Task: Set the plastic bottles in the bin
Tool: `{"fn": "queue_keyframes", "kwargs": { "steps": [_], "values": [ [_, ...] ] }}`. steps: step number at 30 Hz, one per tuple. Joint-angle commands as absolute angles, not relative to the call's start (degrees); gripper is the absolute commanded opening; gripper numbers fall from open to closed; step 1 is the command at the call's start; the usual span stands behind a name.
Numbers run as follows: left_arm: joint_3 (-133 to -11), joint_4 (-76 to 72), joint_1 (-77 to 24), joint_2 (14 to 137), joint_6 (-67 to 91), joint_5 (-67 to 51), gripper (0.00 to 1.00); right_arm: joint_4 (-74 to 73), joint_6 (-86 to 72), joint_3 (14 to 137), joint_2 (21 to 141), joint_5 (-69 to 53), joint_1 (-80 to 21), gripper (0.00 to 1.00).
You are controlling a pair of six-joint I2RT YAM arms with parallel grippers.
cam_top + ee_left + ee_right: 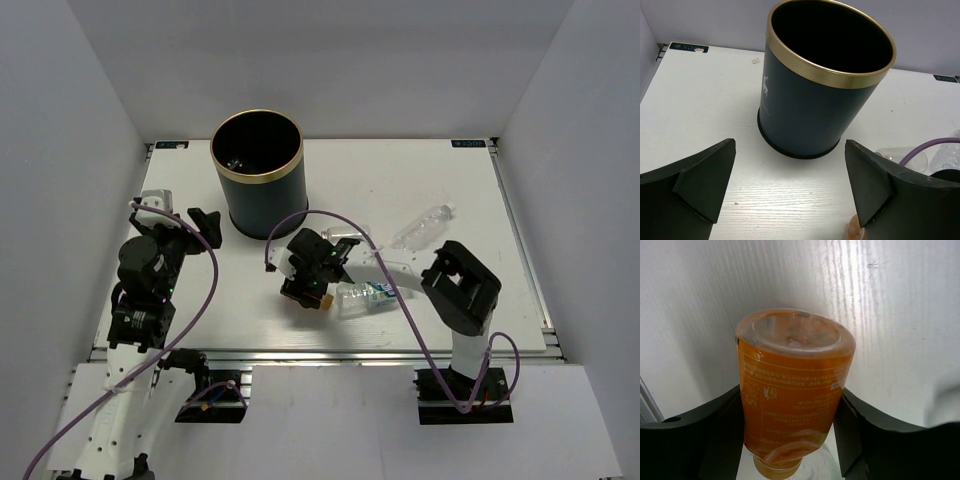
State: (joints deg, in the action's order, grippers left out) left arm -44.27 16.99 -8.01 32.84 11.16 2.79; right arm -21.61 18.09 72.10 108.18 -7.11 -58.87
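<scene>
The bin (pixel 257 172) is a dark navy bucket with a gold rim, standing at the back left; the left wrist view shows it (pixel 817 102) close ahead. My right gripper (pixel 305 288) is shut on the orange bottle (pixel 792 395), whose base points away from the wrist; the black fingers (pixel 865 430) press both its sides. A clear bottle with a blue label (pixel 366 296) lies right beside that gripper. Two more clear bottles (pixel 424 225) (pixel 343 235) lie behind it. My left gripper (pixel 200 222) (pixel 790 145) is open and empty, left of the bin.
A purple cable (pixel 300 218) loops from the right arm past the bin's base. The right arm's elbow (pixel 462 285) rises at the front right. White walls enclose the table (pixel 470 190) on three sides.
</scene>
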Motion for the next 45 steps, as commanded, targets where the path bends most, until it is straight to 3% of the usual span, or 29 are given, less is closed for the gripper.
{"fn": "queue_keyframes", "kwargs": {
  "steps": [1, 6, 10, 11, 14, 18, 23, 30, 35, 37, 39, 40, 45],
  "values": [
    [-43.9, 17.8, -8.2, 32.0, 10.4, 1.8, 1.00, -22.4, 22.0, 73.8, 100.2, -4.9, -60.0, 0.22],
    [-43.3, 17.8, -8.2, 31.4, 9.8, 0.5, 1.00, -23.9, 30.4, 84.3, 95.4, 3.2, -59.8, 0.22],
    [-43.3, 18.5, -8.2, 30.2, 9.3, 0.5, 1.00, -18.6, 42.1, 90.4, 95.6, 12.0, -59.7, 0.12],
    [-43.3, 18.5, -8.2, 30.1, 9.3, 0.5, 1.00, -11.6, 43.8, 90.2, 95.4, 12.9, -59.6, 0.10],
    [-42.8, 18.5, -8.2, 28.9, 8.8, 1.1, 1.00, -7.5, 47.4, 93.3, 96.5, 13.8, -59.3, 0.08],
    [-42.8, 18.5, -7.7, 28.3, 8.8, 1.1, 1.00, -6.1, 47.0, 105.4, 99.7, 13.3, -57.9, 0.07],
    [-42.8, 19.0, -7.6, 28.3, 8.8, 1.1, 1.00, 8.0, 49.2, 105.3, 102.1, 11.6, -55.5, 0.08],
    [-42.8, 19.0, -7.6, 27.8, 8.3, 2.2, 1.00, 10.7, 46.8, 116.3, 111.5, 1.0, -50.2, 0.08],
    [-42.8, 19.0, -7.6, 28.4, 7.7, 1.2, 1.00, 9.4, 42.2, 126.5, 119.3, -6.3, -46.9, 0.24],
    [-42.8, 19.0, -7.6, 28.4, 7.7, -0.2, 1.00, 9.5, 41.3, 127.4, 120.8, -7.1, -45.8, 0.46],
    [-42.8, 18.3, -7.6, 28.4, 7.0, -3.2, 1.00, 9.7, 40.3, 127.7, 122.1, -7.5, -45.0, 0.58],
    [-42.3, 17.1, -7.6, 28.4, 7.0, -5.3, 1.00, 9.3, 39.6, 127.8, 123.0, -8.9, -43.5, 0.73],
    [-41.7, 16.5, -7.6, 28.4, 6.5, -7.4, 1.00, 6.2, 35.3, 130.4, 125.6, -13.3, -41.4, 0.83]
  ]
}}
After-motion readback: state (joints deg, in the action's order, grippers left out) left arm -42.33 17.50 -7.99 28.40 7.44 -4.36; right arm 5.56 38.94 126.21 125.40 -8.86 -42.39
